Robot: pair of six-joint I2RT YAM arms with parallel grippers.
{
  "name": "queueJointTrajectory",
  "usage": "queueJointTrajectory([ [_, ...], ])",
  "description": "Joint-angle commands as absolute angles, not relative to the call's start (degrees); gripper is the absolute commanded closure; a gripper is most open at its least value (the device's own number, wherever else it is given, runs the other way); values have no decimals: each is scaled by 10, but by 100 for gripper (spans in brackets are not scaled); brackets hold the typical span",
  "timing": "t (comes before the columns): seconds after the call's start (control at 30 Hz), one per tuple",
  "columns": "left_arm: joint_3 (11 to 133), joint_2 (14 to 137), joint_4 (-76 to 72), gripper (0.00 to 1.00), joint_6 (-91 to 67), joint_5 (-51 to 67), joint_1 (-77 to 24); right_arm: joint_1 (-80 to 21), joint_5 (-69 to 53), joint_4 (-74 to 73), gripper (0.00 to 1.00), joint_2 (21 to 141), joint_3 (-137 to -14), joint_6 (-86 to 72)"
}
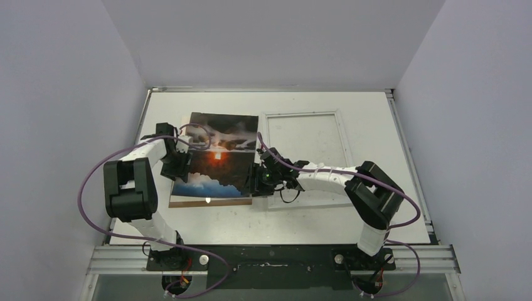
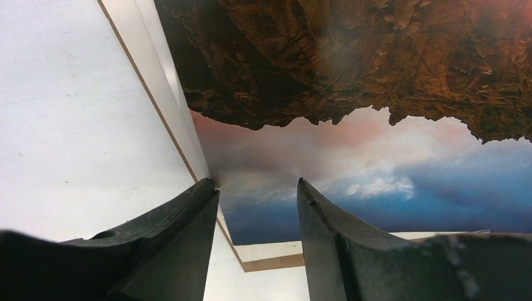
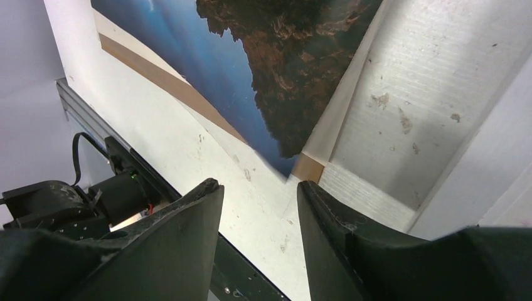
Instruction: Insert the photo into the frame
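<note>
On the desk [image 1: 376,125], left of centre, the photo [image 1: 216,157] is lying face up on a brown backing board [image 1: 210,202], its long axis running away from the arm bases. The frame [image 1: 301,113] is lying just to its right, parallel. The left pincer [image 1: 180,164] is sitting half-parted at the photo's left edge, gripping nothing. The right pincer [image 1: 254,179] is hovering half-parted at the near right corner. The photo probably needs carrying rightward, and the right arm is nearer the frame.
</note>
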State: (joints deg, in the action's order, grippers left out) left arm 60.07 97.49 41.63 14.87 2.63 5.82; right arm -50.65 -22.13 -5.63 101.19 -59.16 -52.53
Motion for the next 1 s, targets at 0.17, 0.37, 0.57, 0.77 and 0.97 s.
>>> queueJointTrajectory([
  [0.17, 598, 989, 396, 54, 137, 32, 62, -506, -264, 64, 55, 990, -554, -581],
  [0.37, 601, 991, 402, 55, 135, 39, 66, -514, -205, -32, 45, 999, -596, -552],
  [0.57, 676, 954, 477, 54, 149, 92, 112, -559, -72, -212, 26, 1023, -693, -508],
  [0.77, 692, 953, 466, 53, 203, 45, 171, -578, -67, -246, 22, 1057, -707, -523],
  [0.97, 614, 986, 392, 54, 221, 4, 178, -579, -73, -241, 17, 1059, -689, -536],
])
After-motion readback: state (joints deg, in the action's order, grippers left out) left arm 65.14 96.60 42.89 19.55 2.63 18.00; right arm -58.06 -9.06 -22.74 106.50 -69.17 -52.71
